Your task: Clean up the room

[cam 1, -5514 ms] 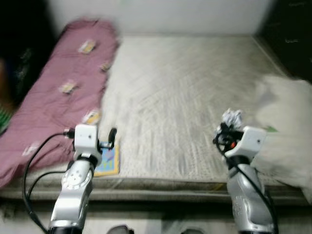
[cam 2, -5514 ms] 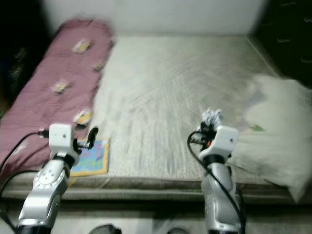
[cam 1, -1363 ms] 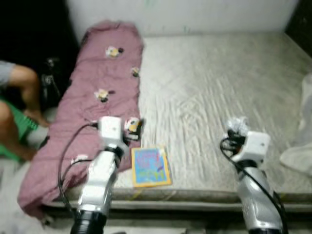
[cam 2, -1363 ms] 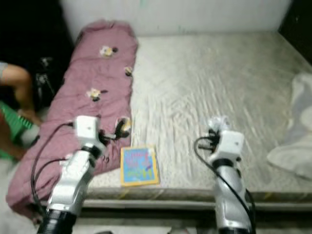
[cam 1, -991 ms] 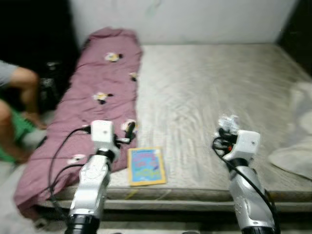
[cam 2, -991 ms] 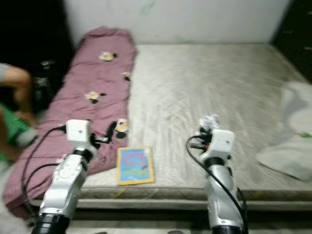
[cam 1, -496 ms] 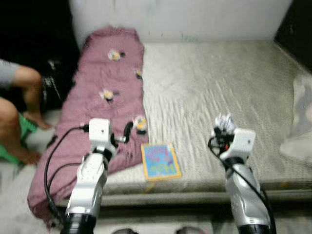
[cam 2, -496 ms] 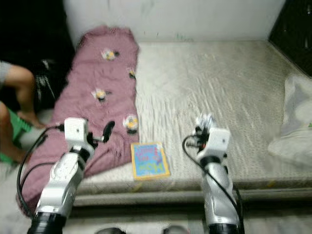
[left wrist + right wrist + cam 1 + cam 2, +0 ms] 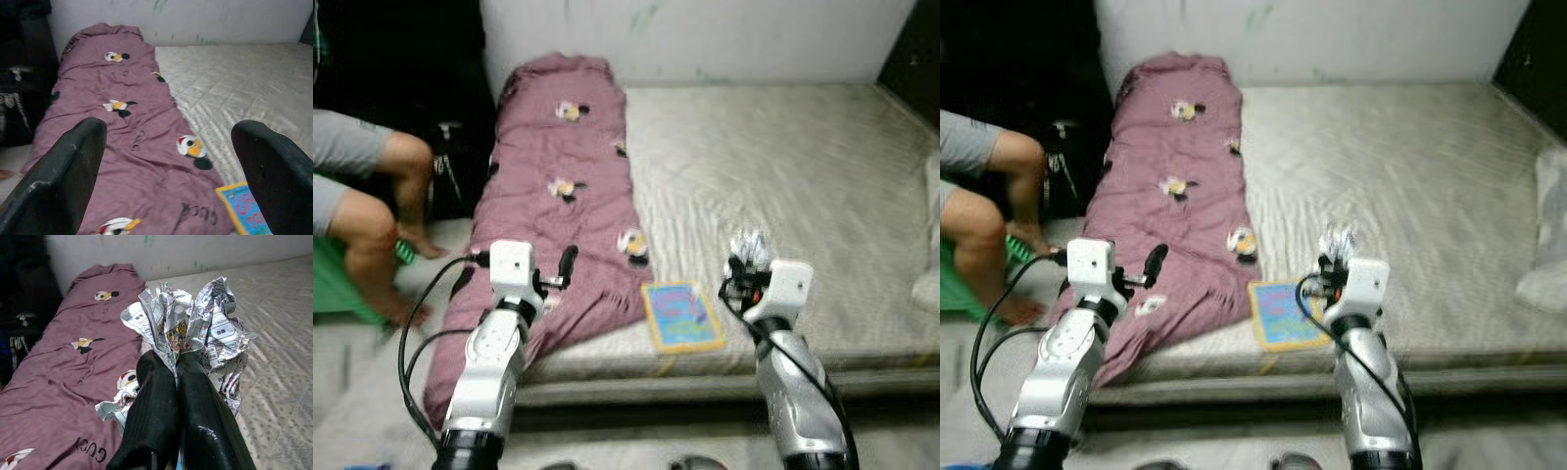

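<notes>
Crumpled paper (image 9: 188,325) pinched tight in right pincer (image 9: 178,364), held above bed (image 9: 803,166) edge. Left pincer (image 9: 166,166) fingers wide apart, over maroon blanket (image 9: 573,196). Picture book (image 9: 681,315) at blanket's 4 o'clock.

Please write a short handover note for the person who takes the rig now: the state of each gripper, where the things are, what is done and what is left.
Right gripper: shut on the crumpled printed paper, held above the mattress's front edge.
Left gripper: open, holding nothing, above the mauve cartoon-print blanket.
Colourful flat picture book: on the grey quilted mattress near the front edge, beside the blanket.
A person's bare legs are to the left, beside the bed.
Done: paper picked up.
Left: dispose of the paper; book and blanket probably need tidying.
</notes>
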Available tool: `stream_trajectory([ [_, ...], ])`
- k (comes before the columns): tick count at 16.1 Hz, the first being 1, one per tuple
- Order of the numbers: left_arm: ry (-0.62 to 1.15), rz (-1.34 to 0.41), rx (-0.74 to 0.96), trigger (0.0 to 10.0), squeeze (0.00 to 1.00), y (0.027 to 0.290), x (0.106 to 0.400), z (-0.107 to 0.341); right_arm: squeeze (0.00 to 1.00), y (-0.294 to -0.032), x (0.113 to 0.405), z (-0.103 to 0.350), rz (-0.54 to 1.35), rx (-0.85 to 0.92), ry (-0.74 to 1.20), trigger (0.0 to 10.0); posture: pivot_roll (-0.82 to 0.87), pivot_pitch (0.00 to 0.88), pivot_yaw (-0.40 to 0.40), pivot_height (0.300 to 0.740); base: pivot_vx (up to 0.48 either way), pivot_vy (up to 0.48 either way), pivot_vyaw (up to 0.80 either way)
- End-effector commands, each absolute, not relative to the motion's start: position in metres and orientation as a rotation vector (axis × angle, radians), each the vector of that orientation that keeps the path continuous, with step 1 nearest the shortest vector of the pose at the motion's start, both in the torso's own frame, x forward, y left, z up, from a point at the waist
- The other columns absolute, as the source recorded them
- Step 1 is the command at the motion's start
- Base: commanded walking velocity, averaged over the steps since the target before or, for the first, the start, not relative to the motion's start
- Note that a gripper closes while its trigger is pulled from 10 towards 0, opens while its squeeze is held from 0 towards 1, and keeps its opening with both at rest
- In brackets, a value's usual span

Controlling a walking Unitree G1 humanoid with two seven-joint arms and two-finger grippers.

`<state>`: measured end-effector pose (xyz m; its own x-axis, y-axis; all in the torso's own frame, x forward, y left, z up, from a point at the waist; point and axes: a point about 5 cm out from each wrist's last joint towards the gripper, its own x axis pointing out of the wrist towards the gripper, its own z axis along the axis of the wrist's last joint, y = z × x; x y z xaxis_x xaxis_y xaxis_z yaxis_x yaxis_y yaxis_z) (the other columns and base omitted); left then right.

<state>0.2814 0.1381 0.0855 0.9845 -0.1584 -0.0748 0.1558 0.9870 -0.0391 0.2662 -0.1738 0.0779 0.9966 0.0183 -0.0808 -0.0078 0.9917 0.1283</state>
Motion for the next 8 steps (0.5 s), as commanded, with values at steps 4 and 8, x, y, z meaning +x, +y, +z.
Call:
stream_trajectory([
  [4, 0.129, -0.116, 0.016, 10.0, 0.0, 0.148, 0.276, 0.074, 0.0, -0.182, 0.265, 0.081, -0.003, 0.12, 0.064, 10.0, -0.09, 0.012, 0.04, 0.74, 0.0, 0.48, 0.0],
  [8, 0.132, -0.101, 0.03, 10.0, 0.0, 0.151, 0.275, 0.073, 0.0, -0.182, 0.266, 0.083, 0.011, 0.114, 0.048, 10.0, -0.08, 0.024, 0.04, 0.74, 0.0, 0.48, 0.0],
])
